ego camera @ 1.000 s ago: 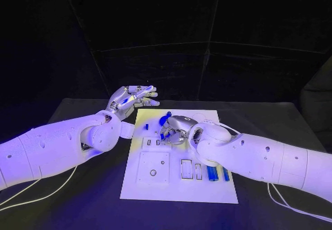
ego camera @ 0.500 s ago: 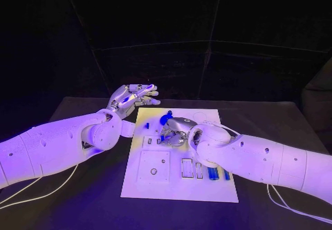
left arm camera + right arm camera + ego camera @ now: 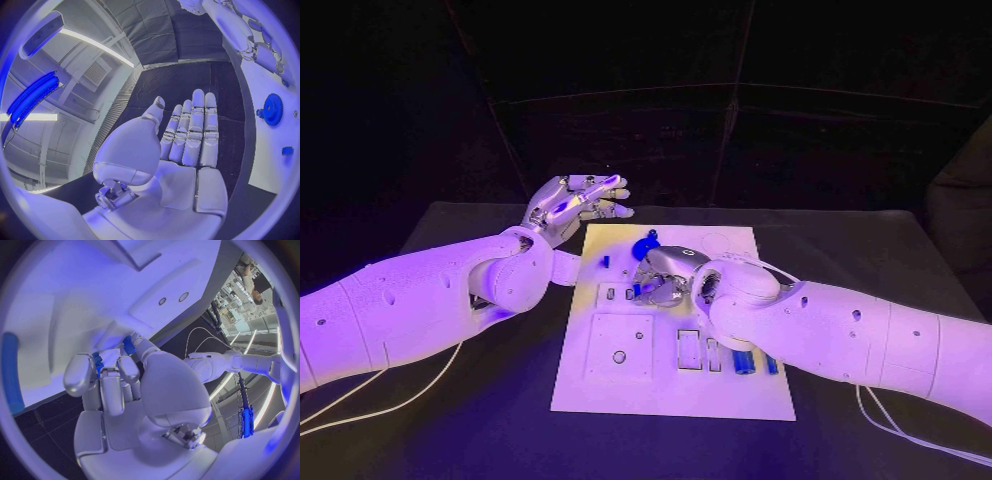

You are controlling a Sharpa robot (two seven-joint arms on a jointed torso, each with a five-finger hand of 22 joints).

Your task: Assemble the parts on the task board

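Right hand (image 3: 669, 272) was low over middle of task board (image 3: 733, 400), fingers (image 3: 103, 385) clamped on small blue part (image 3: 98, 364), probably pressing it into slot. Left hand (image 3: 574, 205) hovered off board's far corner, fingers straight and together, holding nothing. Next move needed steady downward push.

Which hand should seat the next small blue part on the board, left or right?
Right. The right hand is down on the task board, fingers closed around a small blue part. The left hand is raised off the board's far left corner, open, holding nothing.
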